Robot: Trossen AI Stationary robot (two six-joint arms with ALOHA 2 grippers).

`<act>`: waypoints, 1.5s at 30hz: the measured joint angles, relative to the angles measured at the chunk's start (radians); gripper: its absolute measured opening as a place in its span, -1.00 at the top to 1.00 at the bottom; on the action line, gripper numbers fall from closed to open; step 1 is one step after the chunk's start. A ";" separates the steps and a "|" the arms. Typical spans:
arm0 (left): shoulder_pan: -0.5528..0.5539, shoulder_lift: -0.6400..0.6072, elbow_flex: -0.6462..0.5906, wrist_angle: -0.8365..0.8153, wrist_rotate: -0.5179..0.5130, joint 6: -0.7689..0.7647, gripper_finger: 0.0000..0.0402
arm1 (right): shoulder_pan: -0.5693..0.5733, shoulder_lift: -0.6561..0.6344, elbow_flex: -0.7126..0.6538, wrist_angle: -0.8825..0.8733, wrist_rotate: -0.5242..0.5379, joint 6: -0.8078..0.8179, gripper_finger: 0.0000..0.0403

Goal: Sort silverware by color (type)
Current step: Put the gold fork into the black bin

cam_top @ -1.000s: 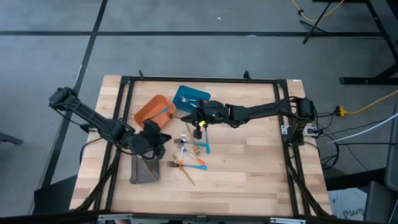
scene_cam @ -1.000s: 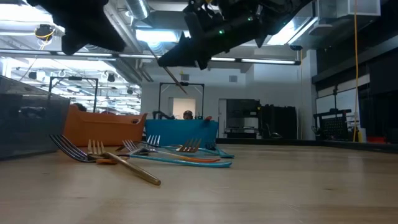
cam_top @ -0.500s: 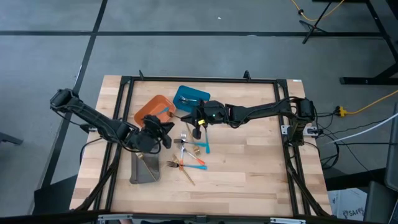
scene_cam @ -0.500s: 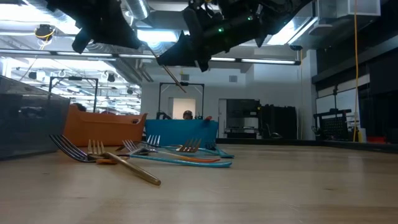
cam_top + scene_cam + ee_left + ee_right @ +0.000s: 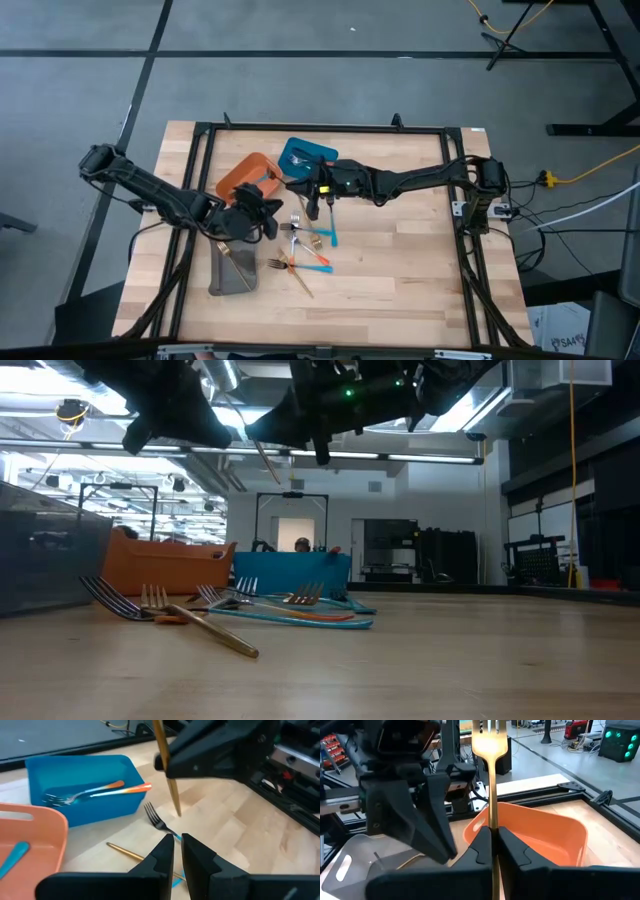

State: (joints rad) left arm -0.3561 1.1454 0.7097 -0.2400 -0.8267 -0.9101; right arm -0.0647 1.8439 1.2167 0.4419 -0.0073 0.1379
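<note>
**Gold fork aloft, trays waiting**

The right gripper (image 5: 313, 196) hangs above the middle of the table with its fingers pinched tight on a gold fork (image 5: 490, 750) — handle clamped between the pads, tines up in that arm's own camera, the shaft dangling below the gripper in the left wrist view. Holding it by the handle end leaves the fork free to be dropped lengthwise into a bin, and my guess is that it is meant for the grey tray (image 5: 231, 270), where another gold piece seems to lie already.

The left gripper (image 5: 262, 212) hovers just beside it, over the near edge of the orange tray (image 5: 240, 176), fingers drawn nearly together with only a slim gap and nothing between them. It points toward the hanging fork, as if ready to take it over, though that is only how it looks from here.

The sorting looks odd so far — the blue tray (image 5: 80, 770) holds a fork with an orange handle (image 5: 105, 789), while a blue-handled piece (image 5: 12, 861) lies in the orange one. Colours appear to be crossed, or matched by some rule I cannot read.

The rest of the silverware (image 5: 305, 250) lies loose on the wood between the arms, close beside the trays: blue and orange handles overlapping, a gold fork (image 5: 205, 626) angled across the front. Much remains to be sorted
</note>
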 joint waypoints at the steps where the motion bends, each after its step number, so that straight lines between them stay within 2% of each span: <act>1: 0.004 0.000 0.000 -0.001 -0.002 -0.001 0.85 | 0.000 0.000 0.000 -0.002 0.000 0.000 1.00; 7: 0.027 0.000 0.000 0.002 0.019 -0.004 0.85 | 0.000 0.000 0.000 -0.002 -0.002 0.000 1.00; 13: 0.052 0.000 0.000 0.002 0.125 -0.004 0.84 | 0.000 0.000 0.000 -0.003 -0.002 -0.004 1.00; 16: 0.061 0.000 0.000 0.002 0.167 0.003 0.77 | 0.000 0.000 0.000 -0.003 -0.002 -0.004 1.00; 21: 0.076 0.000 0.000 0.006 0.163 0.004 0.53 | 0.000 0.000 0.000 -0.002 -0.002 -0.004 1.00; 25: 0.095 0.005 0.000 0.021 0.158 0.004 0.43 | 0.000 0.000 0.000 0.004 -0.001 -0.004 1.00; 36: 0.108 0.095 0.000 0.151 0.085 0.037 0.43 | 0.000 0.000 0.000 0.006 -0.002 -0.004 1.00; 45: 0.107 0.068 0.000 0.169 0.084 0.033 0.47 | 0.000 0.000 0.000 -0.060 -0.009 -0.004 1.00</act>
State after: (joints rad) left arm -0.2489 1.2133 0.7094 -0.0708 -0.7423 -0.8774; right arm -0.0647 1.8439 1.2167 0.3822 -0.0158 0.1337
